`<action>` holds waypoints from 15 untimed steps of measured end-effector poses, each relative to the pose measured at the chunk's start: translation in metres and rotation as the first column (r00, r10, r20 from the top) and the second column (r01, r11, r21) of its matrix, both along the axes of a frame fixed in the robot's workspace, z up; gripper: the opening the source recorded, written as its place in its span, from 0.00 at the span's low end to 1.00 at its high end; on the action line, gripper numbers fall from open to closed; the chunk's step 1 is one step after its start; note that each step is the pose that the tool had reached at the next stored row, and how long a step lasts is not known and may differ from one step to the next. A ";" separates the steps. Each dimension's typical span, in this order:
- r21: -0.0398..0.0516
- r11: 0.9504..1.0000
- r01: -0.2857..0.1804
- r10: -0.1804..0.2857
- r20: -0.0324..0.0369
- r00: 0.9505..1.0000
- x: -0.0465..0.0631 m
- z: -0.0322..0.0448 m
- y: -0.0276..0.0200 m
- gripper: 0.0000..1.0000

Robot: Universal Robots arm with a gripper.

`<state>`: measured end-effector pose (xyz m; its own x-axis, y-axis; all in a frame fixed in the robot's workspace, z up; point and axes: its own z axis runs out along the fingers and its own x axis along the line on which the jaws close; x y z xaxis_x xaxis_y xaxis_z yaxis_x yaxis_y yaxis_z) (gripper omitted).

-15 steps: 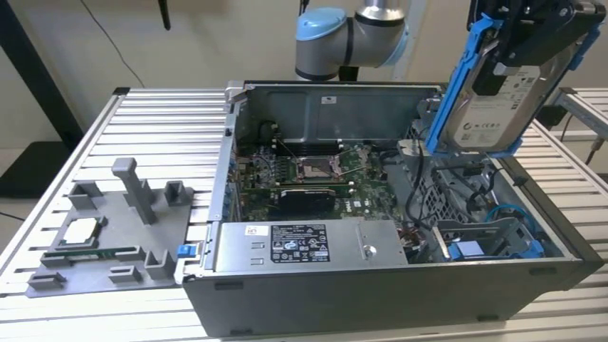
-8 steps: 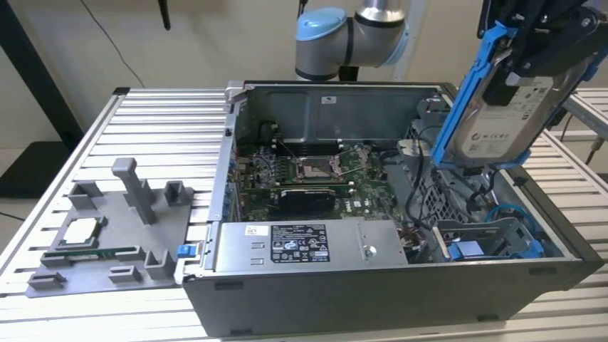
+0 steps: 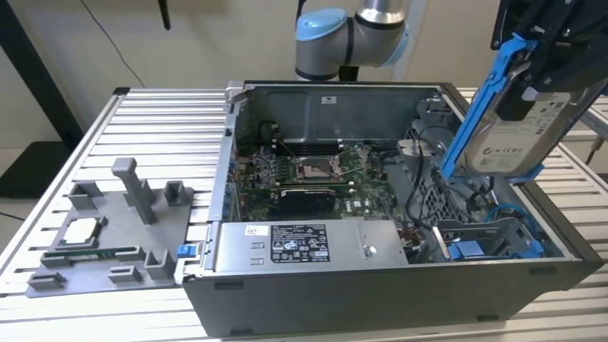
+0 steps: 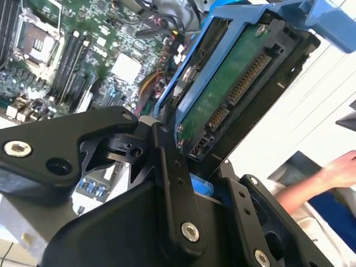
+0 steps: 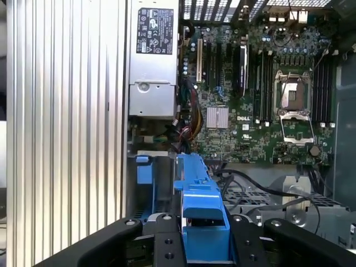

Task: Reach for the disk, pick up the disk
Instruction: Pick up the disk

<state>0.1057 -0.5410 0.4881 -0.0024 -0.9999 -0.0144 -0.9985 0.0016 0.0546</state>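
The gripper (image 3: 537, 92) held the disk (image 3: 517, 135) up in the air, above the open computer case (image 3: 380, 285) at the exterior view's right. The black fingers (image 4: 169, 183) were pinched on the disk — one on each side of it — and the disk hung tilted, clear of the case. Its silver face with the white label showed in the exterior view, with the blue frame (image 3: 485, 100) running along its edges. In the second wrist view the disk's green underside (image 4: 228, 83) and its plug sockets faced the camera. In the first wrist view the blue frame (image 5: 200, 206) sat between the two black fingers (image 5: 167, 239). Inside the case lay the green motherboard (image 3: 314, 171), and the silver power-supply box (image 3: 304, 246) sat along the near side. A blue drive bay (image 3: 489, 246) sat in the case below the disk. Beside the case, at the exterior view's left, a gray holder (image 3: 109, 235) rested on the ribbed metal table (image 3: 161, 128), and a small square chip (image 3: 78, 229) lay on it. A person's hand (image 4: 339, 169) showed in the second wrist view, well apart from the disk.
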 end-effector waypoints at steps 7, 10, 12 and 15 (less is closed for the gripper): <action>0.001 1.000 0.000 0.000 0.000 1.000 0.007 -0.0055 -0.0177 0.00; 0.001 1.000 0.000 0.000 -0.001 1.000 0.009 -0.0078 -0.0263 0.00; 0.001 1.000 0.000 0.000 -0.001 1.000 0.011 -0.0095 -0.0319 0.00; 0.001 1.000 0.000 0.000 -0.001 1.000 0.012 -0.0119 -0.0370 0.00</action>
<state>0.1177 -0.5781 0.4762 -0.0024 -0.9999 -0.0158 -0.9985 0.0016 0.0551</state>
